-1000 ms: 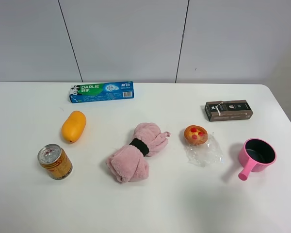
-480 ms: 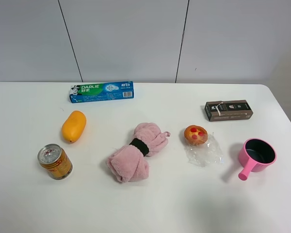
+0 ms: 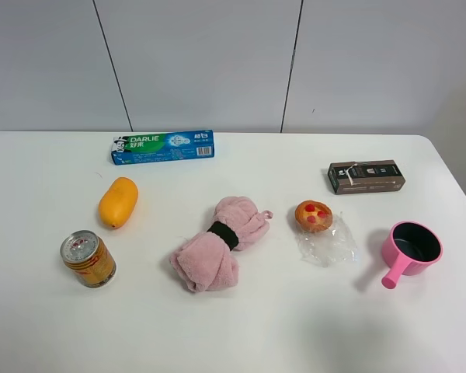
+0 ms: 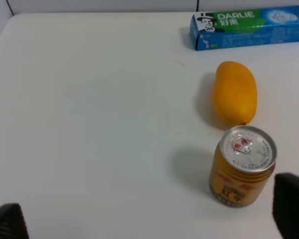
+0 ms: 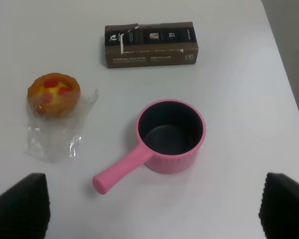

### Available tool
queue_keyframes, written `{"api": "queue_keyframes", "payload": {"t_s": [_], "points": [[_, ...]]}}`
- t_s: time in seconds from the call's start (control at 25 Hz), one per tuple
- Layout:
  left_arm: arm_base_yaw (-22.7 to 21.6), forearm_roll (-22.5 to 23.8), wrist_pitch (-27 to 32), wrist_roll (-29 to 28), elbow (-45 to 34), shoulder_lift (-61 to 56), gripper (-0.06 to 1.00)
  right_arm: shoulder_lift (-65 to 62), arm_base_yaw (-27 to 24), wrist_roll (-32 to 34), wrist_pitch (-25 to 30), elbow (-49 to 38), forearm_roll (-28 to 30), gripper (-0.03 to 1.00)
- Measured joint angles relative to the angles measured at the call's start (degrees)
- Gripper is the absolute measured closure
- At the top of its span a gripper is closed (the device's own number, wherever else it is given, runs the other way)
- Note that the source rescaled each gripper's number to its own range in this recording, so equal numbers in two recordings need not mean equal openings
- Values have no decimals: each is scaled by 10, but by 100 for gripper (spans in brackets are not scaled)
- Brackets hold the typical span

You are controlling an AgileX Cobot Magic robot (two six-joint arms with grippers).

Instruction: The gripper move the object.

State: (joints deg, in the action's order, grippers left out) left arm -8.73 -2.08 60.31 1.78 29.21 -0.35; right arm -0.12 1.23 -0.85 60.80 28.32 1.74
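Note:
The golden-orange can [image 3: 88,259] with red markings and a silver pull-tab top stands upright at the front left of the white table [image 3: 295,326]. It also shows in the left wrist view [image 4: 243,166]. No arm shows in the exterior high view. My left gripper [image 4: 148,219] is open and empty; its black fingertips [image 4: 291,209] sit wide apart, and the can stands on the table well below them, untouched. My right gripper [image 5: 152,206] is open and empty, with its fingertips [image 5: 20,204] wide apart, above the area near the pink pot.
An orange mango [image 3: 118,202] lies just behind the can. A blue toothpaste box [image 3: 163,146] is at the back left, a pink rolled towel [image 3: 216,242] in the middle. A tart on plastic wrap [image 3: 314,216], a brown box [image 3: 366,176] and a pink pot [image 3: 410,247] are on the right.

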Motion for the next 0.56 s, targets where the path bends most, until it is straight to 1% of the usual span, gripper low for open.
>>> {"api": "queue_keyframes", "payload": {"t_s": [0.56], "points": [[0, 0, 0, 0, 0, 0, -6, 0, 0, 0, 0, 0, 0, 43]]}}
